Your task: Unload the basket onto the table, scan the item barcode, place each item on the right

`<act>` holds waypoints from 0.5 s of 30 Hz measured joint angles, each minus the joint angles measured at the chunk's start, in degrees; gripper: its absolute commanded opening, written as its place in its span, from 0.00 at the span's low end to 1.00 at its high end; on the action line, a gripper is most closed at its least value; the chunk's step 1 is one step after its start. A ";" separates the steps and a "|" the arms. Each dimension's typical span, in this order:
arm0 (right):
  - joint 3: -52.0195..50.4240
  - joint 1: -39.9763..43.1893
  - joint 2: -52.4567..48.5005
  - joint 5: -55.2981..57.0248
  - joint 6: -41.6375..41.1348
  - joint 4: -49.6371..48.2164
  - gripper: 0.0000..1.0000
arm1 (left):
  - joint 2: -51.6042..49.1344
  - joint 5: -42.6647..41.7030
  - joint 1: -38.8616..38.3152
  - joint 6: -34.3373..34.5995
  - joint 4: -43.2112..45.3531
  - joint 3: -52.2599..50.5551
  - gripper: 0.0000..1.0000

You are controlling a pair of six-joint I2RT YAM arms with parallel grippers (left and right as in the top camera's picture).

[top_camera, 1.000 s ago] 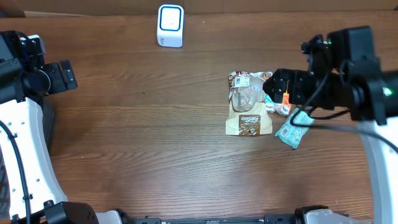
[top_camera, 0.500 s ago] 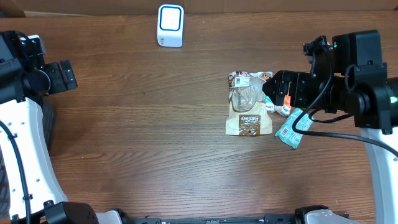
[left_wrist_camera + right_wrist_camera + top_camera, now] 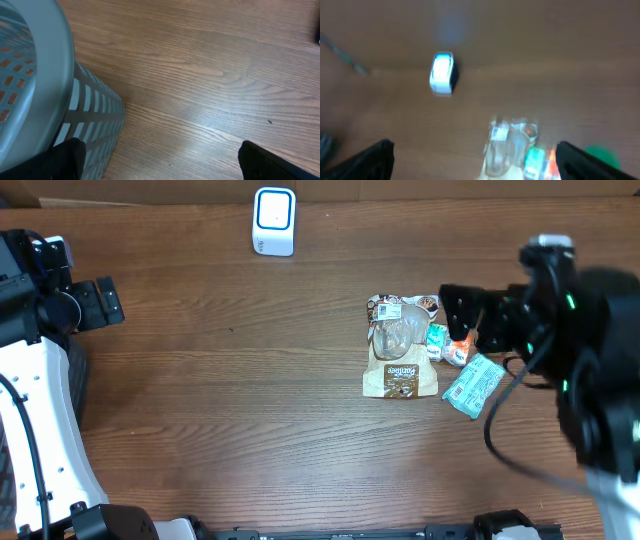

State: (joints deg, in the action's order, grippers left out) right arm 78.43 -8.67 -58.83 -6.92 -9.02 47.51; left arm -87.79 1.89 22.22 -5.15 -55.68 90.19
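While my right tool (image 3: 447,313) hangs wide and empty at the right of the overhead frame, the brown pouch (image 3: 400,352) lies flat on the desk (image 3: 230,410) just left of it, a little right of centre. A small green and orange packet (image 3: 441,345) sits against the pouch's right edge, partly hidden by my tool; whether I touch it I cannot tell. A teal bar (image 3: 472,384) lies tilted just below and right of the packet. The white scanner (image 3: 274,220) stands at the top edge, left of centre, well apart from all three. My right wrist view is blurred, yet it shows the scanner in the upper left, the pouch at the lower middle and my fingertips (image 3: 367,157) far apart in the bottom corners. My left tool (image 3: 112,302) is at the left edge of the overhead frame, well apart from the items, equally wide and holding nothing. Its wrist view shows a grey slotted basket (image 3: 50,80) at the left of the frame, with desk wood to its right
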 measured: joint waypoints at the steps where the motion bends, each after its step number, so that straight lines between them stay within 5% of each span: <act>1: -3.85 0.00 2.99 0.59 0.07 -4.81 1.00 | 0.00 0.04 0.00 0.00 -0.02 0.00 1.00; 9: -36.89 0.00 29.38 3.43 0.07 -31.85 1.00 | 0.00 0.09 0.00 0.00 -0.02 -0.02 1.00; 15: -53.18 0.00 43.93 5.38 0.11 -40.24 1.00 | 0.00 0.07 0.00 0.00 -0.02 -0.04 1.00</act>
State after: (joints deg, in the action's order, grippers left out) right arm 25.26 -8.67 -14.90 -1.54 -8.91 7.27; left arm -87.79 1.96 22.22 -5.15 -55.70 90.15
